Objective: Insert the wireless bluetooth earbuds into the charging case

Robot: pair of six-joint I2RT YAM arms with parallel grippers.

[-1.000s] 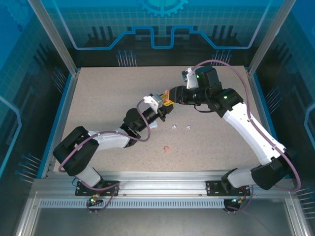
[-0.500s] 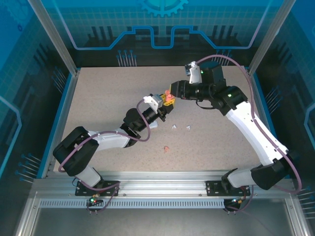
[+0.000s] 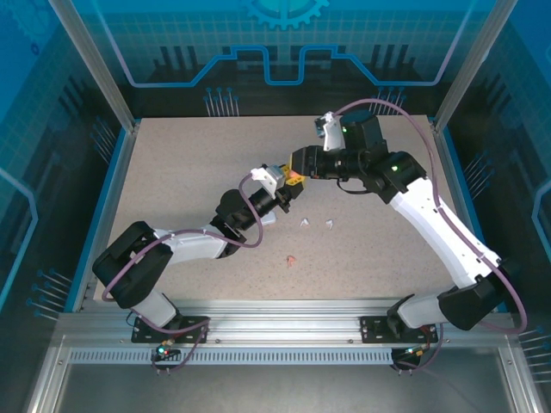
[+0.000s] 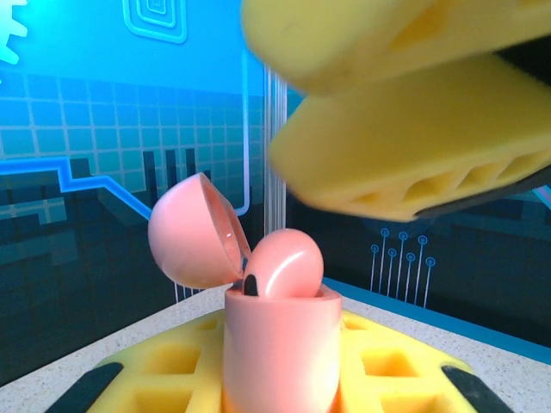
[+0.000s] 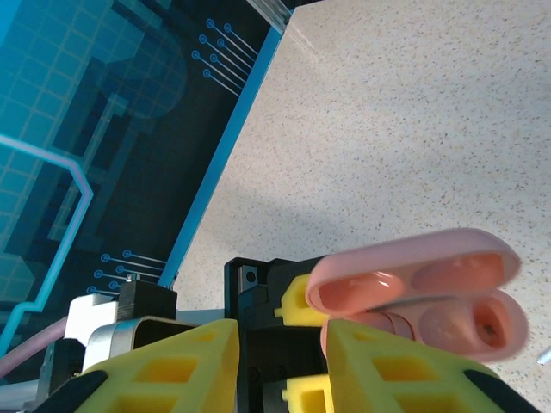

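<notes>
My left gripper [image 3: 291,182] is shut on the salmon-pink charging case [image 4: 280,344] and holds it upright above the table, lid [image 4: 191,232] swung open. One pink earbud [image 4: 284,262] sits in the case's mouth. In the right wrist view the open case [image 5: 426,297] shows its two hollows. My right gripper [image 3: 299,163] hovers right over the case, its yellow fingers [image 4: 387,129] apart, holding nothing. Two white earbuds [image 3: 305,222] [image 3: 329,224] and one pink earbud [image 3: 292,259] lie on the table.
The speckled table [image 3: 189,172] has a blue rim and metal frame posts round it. My two arms meet over the table's middle, with the loose earbuds just in front of them.
The right gripper drew back to the right half a second ago and has now returned left, close over the case. The left arm and the earbuds on the table have not moved.
</notes>
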